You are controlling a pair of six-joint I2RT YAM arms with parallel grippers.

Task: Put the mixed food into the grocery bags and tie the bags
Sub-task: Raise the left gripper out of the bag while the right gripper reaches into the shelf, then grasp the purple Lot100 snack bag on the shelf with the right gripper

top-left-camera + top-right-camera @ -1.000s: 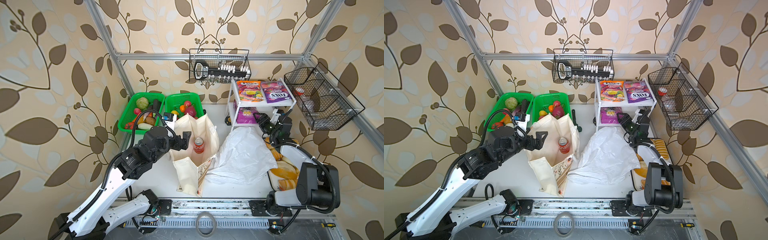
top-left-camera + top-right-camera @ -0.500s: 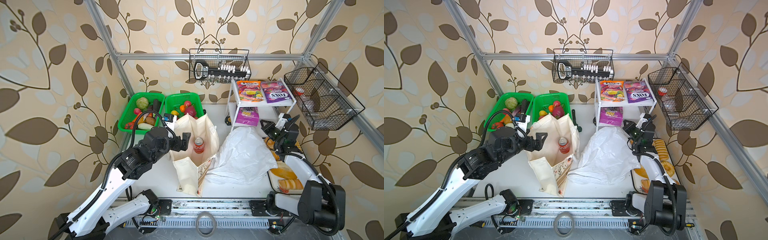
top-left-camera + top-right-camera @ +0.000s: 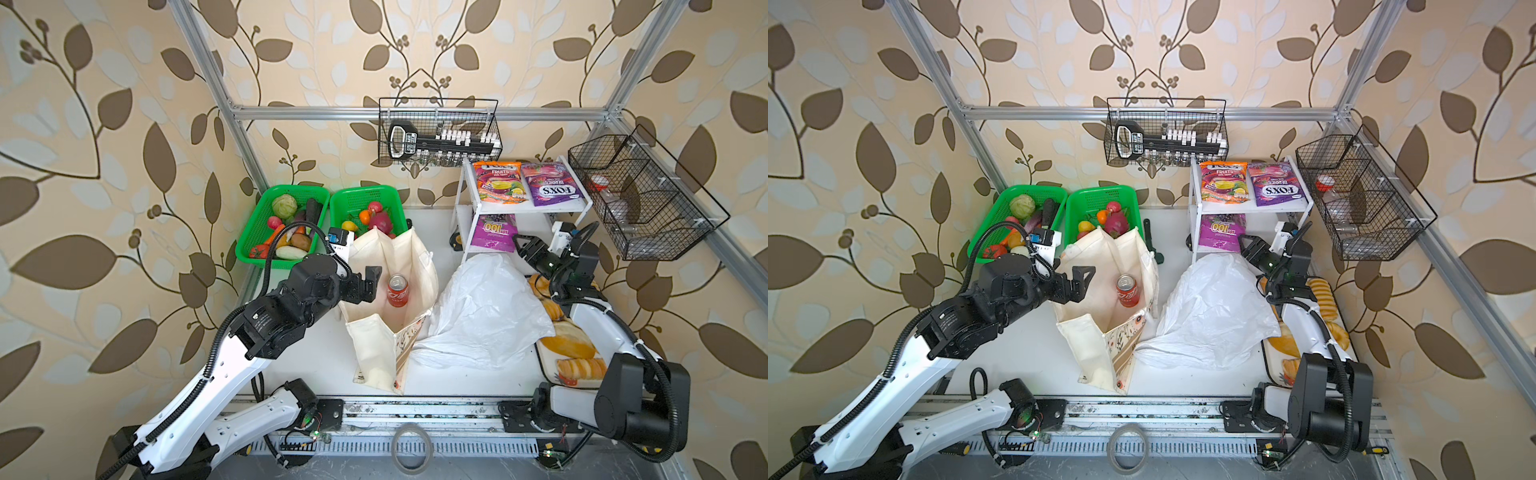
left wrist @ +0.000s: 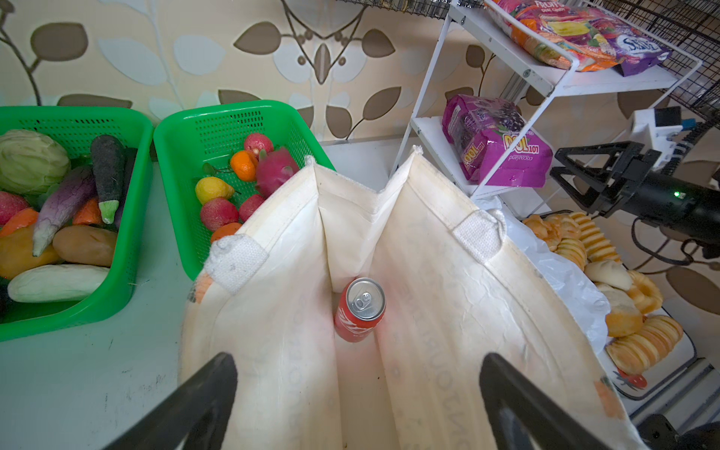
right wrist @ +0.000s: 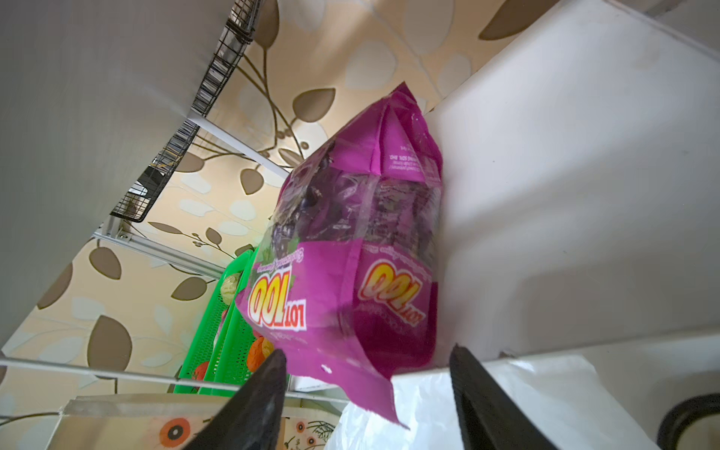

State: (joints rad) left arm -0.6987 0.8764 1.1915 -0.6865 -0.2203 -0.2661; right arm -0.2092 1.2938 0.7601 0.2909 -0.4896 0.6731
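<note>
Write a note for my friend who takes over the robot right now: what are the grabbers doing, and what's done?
Left gripper: open, empty, at the mouth of the cream cloth tote bag.
Right gripper: open, at the purple snack packet on the lower shelf of the white rack, not gripping it.
Done: the red soda can stands upright inside the tote.
Left: the packet, the orange FOX'S pouch on the top shelf, and the small toy fruits in the green mesh basket. The crinkly white plastic bag lies crumpled beside the tote. Neither bag is tied.
</note>
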